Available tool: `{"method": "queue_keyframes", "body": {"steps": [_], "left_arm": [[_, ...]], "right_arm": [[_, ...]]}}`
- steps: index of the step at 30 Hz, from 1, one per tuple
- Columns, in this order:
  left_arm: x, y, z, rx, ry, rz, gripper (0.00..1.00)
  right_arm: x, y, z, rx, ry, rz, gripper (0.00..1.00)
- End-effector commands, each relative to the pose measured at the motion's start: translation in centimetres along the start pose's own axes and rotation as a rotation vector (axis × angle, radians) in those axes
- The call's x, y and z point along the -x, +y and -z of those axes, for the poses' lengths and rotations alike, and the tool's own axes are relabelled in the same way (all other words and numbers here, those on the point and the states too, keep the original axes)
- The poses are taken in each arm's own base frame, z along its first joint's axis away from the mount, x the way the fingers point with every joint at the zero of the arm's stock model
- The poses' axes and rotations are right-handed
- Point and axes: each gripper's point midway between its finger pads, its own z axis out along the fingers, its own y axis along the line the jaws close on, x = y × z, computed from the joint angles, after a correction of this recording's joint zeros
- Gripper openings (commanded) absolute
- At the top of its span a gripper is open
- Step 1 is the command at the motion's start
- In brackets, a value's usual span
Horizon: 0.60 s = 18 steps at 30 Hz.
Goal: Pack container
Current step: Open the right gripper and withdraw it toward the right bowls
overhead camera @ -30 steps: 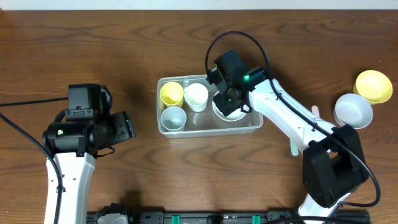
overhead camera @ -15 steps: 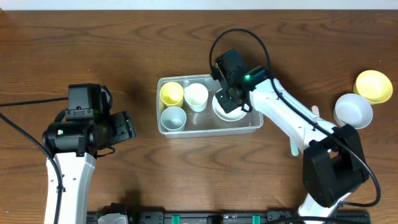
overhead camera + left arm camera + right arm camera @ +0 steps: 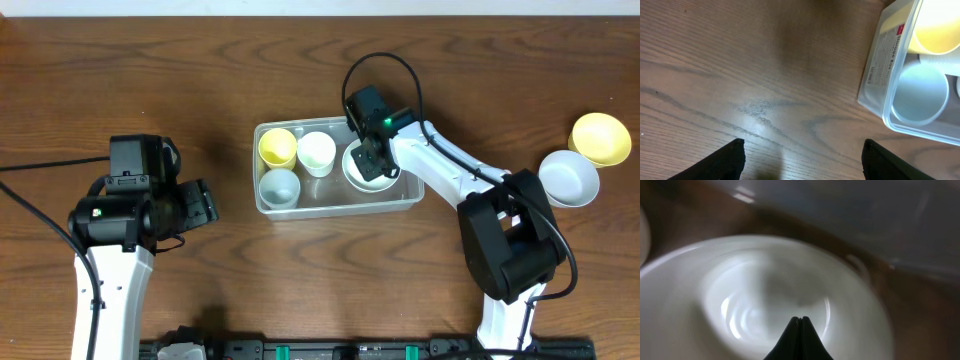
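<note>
Since a second ago the right hand [image 3: 371, 160] has snapped its fingers together, and its arm has folded in, the elbow swinging toward the middle of the frame. The hand stays low over the white bowl [image 3: 352, 172]. Its wrist view shows the two fingertips pressed into a single point above the bowl's hollow, with nothing between them. I take it the bowl has been let go and the fingers are shut so they can push it into place.

The container [image 3: 335, 198] sits at the centre of the frame, long side across. A yellow cup [image 3: 277, 148], a white cup [image 3: 316, 153] and a pale-blue cup [image 3: 279, 187] are packed into its left end. That seems meant to leave the right end free for the wider bowl, and perhaps for others nested in it.

Two bowls wait on the bench [image 3: 200, 70] at the right edge of the frame, a pale bowl [image 3: 568, 177] and a yellow bowl [image 3: 600, 138], so the packing looks unfinished.

The left hand [image 3: 803, 152] hangs at the left of the frame, spread wide and empty, facing the container's short end but well clear of it, apparently parked out of the way.
</note>
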Motion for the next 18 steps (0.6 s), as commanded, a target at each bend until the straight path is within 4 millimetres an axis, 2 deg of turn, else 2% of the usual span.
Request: {"method": "queue_keyframes", "body": {"steps": [1,9,18], "left_arm": [[0.2,0.2,0.4,0.009,-0.016,0.004,0.75],[0.2,0.2,0.4,0.009,-0.015,0.004,0.75],[0.2,0.2,0.4,0.009,-0.015,0.004,0.75]], "right_arm": [[-0.3,-2.1,-0.7,-0.110,0.010,-0.064,0.01],[0.2,-3.5,-0.5,-0.187,-0.019,-0.103,0.01],[1.5,-3.8,0.6,-0.197,-0.080,-0.144,0.01]]}}
